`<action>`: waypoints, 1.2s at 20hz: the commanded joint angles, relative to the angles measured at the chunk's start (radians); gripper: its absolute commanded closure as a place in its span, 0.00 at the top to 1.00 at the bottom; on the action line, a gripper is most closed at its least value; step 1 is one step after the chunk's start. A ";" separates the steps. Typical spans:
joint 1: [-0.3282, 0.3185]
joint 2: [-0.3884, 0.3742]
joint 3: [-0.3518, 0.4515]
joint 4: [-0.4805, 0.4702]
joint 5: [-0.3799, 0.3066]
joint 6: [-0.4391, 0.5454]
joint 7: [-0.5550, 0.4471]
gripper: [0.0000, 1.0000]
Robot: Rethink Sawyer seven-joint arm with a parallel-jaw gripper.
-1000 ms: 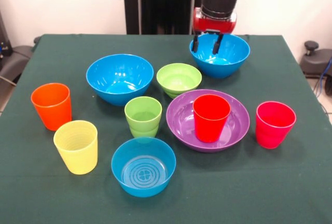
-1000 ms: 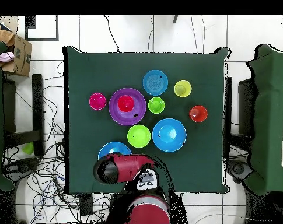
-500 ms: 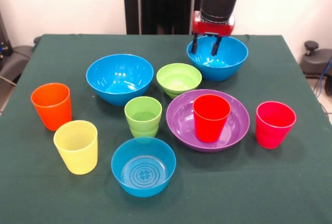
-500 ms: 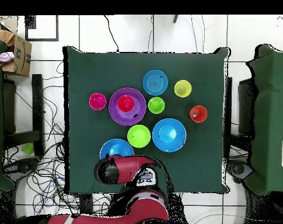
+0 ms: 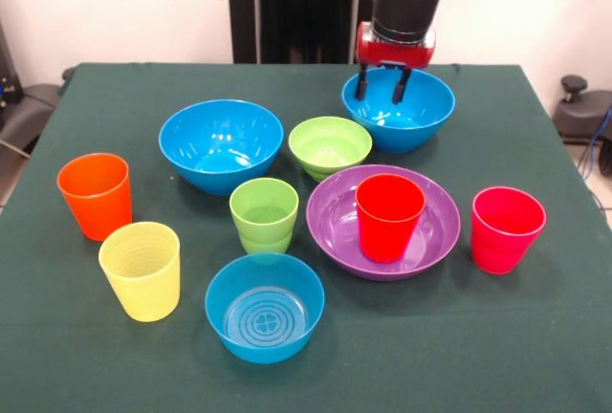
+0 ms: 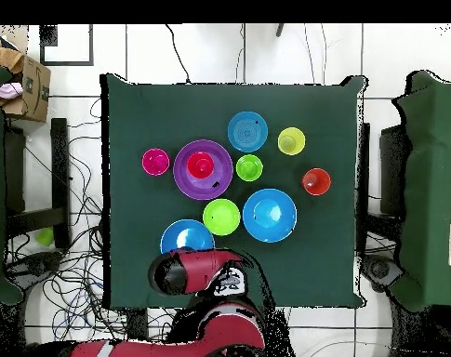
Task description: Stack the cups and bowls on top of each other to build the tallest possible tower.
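Note:
My gripper [image 5: 382, 86] hangs at the far side of a large blue bowl [image 5: 406, 121]. Its fingers stand apart, tips down inside the rim, with blue showing between them. In the overhead view the arm covers the gripper and part of that bowl [image 6: 182, 234]. The other large blue bowl [image 5: 221, 143], small green bowl [image 5: 330, 144] and ringed small blue bowl [image 5: 264, 308] sit apart. A red cup [image 5: 389, 216] stands in the purple bowl [image 5: 330, 217]. Orange [image 5: 95, 195], yellow [image 5: 142, 270], light green [image 5: 264, 214] and pinkish-red [image 5: 506, 228] cups stand alone. No tower stands.
The green table [image 5: 535, 336] ends close behind the gripped-side bowl. Grey chairs [image 5: 583, 107] flank it. In the overhead view a cardboard box [image 6: 24, 88] sits at the upper left and cables lie on the floor.
The blue bowl at the gripper has slid a little to the picture's left and toward the table's middle, but the gripper hardly moved. Nothing else moved.

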 commanded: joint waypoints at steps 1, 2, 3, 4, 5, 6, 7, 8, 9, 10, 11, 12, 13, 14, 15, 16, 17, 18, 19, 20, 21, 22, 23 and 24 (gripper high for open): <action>0.000 -0.053 0.047 -0.027 0.043 0.016 0.144 1.00; -0.003 -0.055 0.049 -0.027 0.042 0.020 0.141 1.00; -0.007 -0.058 0.050 -0.027 0.040 0.025 0.137 1.00; -0.010 -0.069 0.050 -0.022 0.037 0.032 0.132 1.00; -0.015 -0.071 0.051 -0.025 0.034 0.036 0.126 1.00; -0.021 -0.072 0.052 -0.029 0.031 0.041 0.119 1.00; -0.024 -0.072 0.053 -0.032 0.029 0.044 0.115 1.00; -0.031 -0.077 0.053 -0.035 0.024 0.051 0.106 1.00; -0.035 -0.079 0.053 -0.038 0.021 0.055 0.101 1.00; -0.047 -0.080 0.059 -0.043 0.018 0.063 0.091 1.00; -0.051 -0.079 0.063 -0.044 0.018 0.067 0.088 1.00; -0.055 -0.076 0.071 -0.041 0.018 0.062 0.089 1.00; -0.059 -0.072 0.075 -0.040 0.017 0.055 0.090 1.00; -0.062 -0.069 0.078 -0.038 0.015 0.048 0.090 1.00; -0.066 -0.062 0.078 -0.044 0.011 0.045 0.087 1.00; -0.071 -0.048 0.073 -0.054 0.003 0.032 0.083 1.00; -0.076 -0.041 0.071 -0.060 -0.001 0.028 0.079 1.00; -0.086 -0.040 0.069 -0.068 -0.012 0.031 0.066 1.00; -0.094 -0.039 0.072 -0.073 -0.017 0.036 0.056 1.00; -0.108 -0.035 0.080 -0.078 -0.026 0.035 0.043 1.00; -0.113 -0.027 0.084 -0.082 -0.029 0.029 0.040 1.00; -0.107 -0.016 0.082 -0.085 -0.028 0.016 0.048 1.00; -0.102 -0.004 0.080 -0.087 -0.027 0.002 0.056 1.00; -0.096 0.007 0.078 -0.090 -0.026 -0.012 0.064 1.00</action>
